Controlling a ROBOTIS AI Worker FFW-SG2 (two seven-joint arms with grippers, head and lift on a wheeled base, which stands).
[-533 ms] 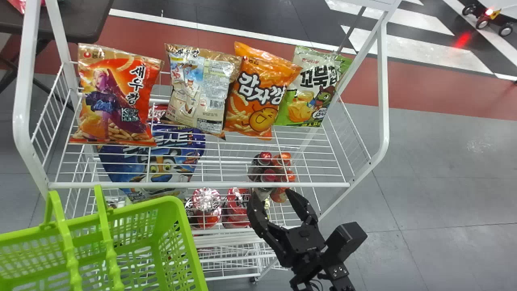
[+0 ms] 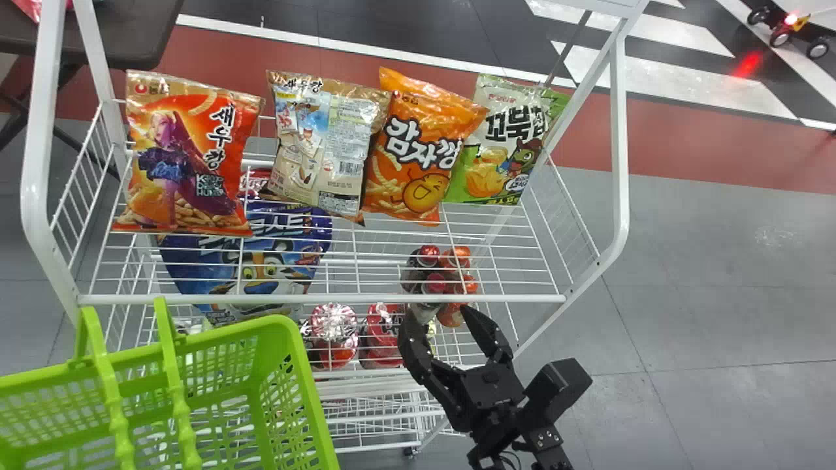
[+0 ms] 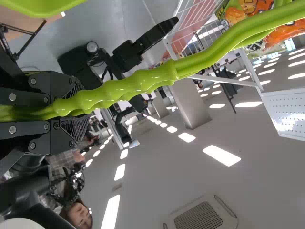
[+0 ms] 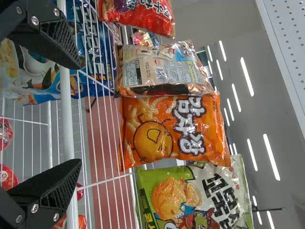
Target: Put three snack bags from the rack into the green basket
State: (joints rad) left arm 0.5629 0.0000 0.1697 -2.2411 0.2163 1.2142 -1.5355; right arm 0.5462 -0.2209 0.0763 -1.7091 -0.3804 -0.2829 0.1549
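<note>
With none seemingly in the green basket (image 2: 228, 331) at near left, held by the left gripper (image 3: 83, 106) closed on its handles (image 3: 143, 82), all three transfers appear left: four snack bags (image 2: 418, 156) line the rack's (image 2: 353, 299) far side, the right gripper (image 2: 437, 312) wide open and unladen, near right.

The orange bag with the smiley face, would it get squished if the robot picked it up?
The orange bag looks puffed and has creases near its edges, so it would probably squish a little. It's likely light for its size, since the picture on it shows crunchy-looking sticks. Its shiny wrapper might be slippery.
</note>
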